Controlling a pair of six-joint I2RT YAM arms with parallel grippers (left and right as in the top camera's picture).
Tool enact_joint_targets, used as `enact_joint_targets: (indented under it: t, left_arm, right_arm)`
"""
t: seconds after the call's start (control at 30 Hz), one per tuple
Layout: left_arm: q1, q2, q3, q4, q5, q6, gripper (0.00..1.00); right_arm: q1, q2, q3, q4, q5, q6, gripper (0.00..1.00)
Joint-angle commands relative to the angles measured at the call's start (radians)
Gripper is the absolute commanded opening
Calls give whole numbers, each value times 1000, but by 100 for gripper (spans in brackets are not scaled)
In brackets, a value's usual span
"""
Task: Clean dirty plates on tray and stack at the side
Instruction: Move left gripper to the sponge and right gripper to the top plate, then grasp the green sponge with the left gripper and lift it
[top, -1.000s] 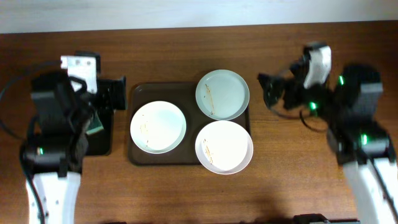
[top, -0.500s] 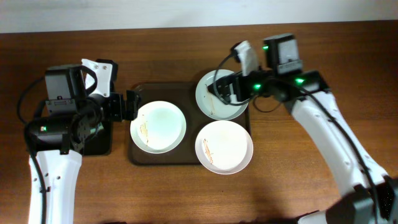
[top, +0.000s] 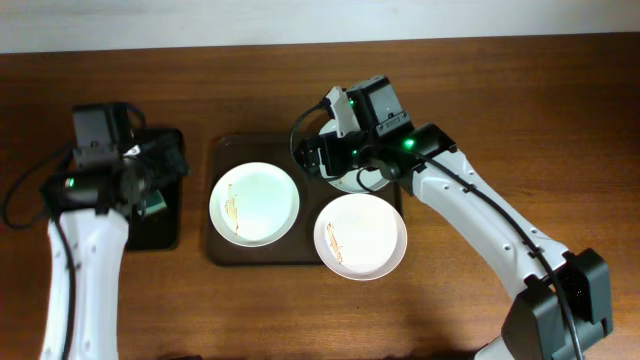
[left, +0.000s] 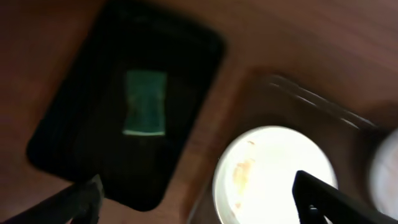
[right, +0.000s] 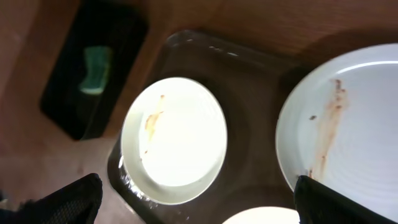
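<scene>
The right tool (right: 196, 193) hung wide open and empty above the tray (top: 225, 250), the smeared pale plate (right: 360, 124) lying below it, toward one finger. The left tool (left: 198, 186), also open and empty, was farther away, above the sponge (left: 145, 102).

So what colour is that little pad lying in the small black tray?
Green; the small rectangular pad shows best in the left wrist view.
</scene>
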Motion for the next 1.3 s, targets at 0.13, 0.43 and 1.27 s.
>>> enact_joint_targets:
  t: [0.13,0.43,1.27]
  left_arm:
    - [7,267,-6,56,-188,-112,76]
    - [63,384,-7,213,-178,58,87]
    - [136,603,-7,266,-29,59,54]
  right_arm:
    - [37,22,18,8,103,41,99]
    - [86,109,16,31,129,41,98]
    - [87,137,15,79,145,40,99]
